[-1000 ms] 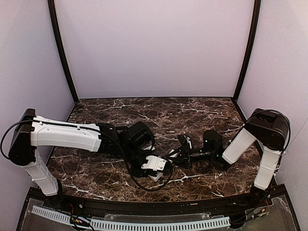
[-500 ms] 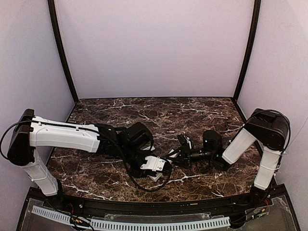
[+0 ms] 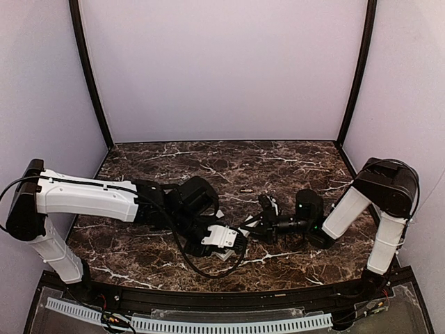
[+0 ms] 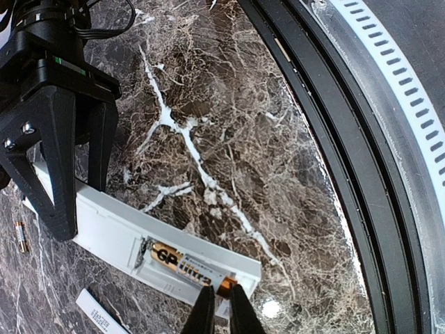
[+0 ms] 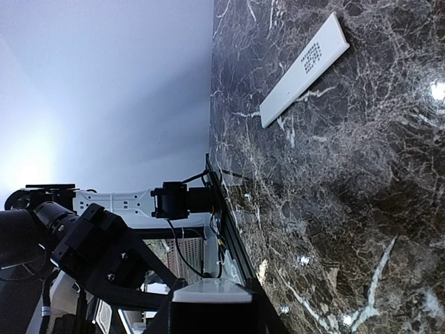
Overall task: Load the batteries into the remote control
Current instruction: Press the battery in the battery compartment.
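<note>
White remote control (image 4: 139, 240) flat on the dark marble desk (image 4: 229, 104), close to the front rail (image 4: 348, 160), between the two arms. Back open in the left wrist view, with one gold-and-black battery (image 4: 184, 264) lettered GP seated lengthwise in the bay, copper-coloured end toward the nearer end of the case. Right gripper (image 4: 78, 205), black, astride the opposite end, jaws pinching the remote across its width, one finger on each long side. Left gripper (image 4: 222, 306) at the bottom of that view, jaws drawn almost together, only a thin slit, nothing between them. Tips just beside the battery's copper end; touching or not, impossible to tell.

From the top camera, hardly any of this: remote mostly hidden beneath the two wrists meeting at centre front, open bay and battery out of sight. From the right wrist camera, only a pale flat edge low in the picture among dark gripper parts.

Second battery (image 4: 21, 236), small and loose on the desk, on the remote's far side from the rail and apart from it. Thin flat white strip (image 4: 101, 316) with dark print, near the remote on that same side, not touching. Cut off by the edge of the left wrist view; whole only in the right wrist view.
</note>
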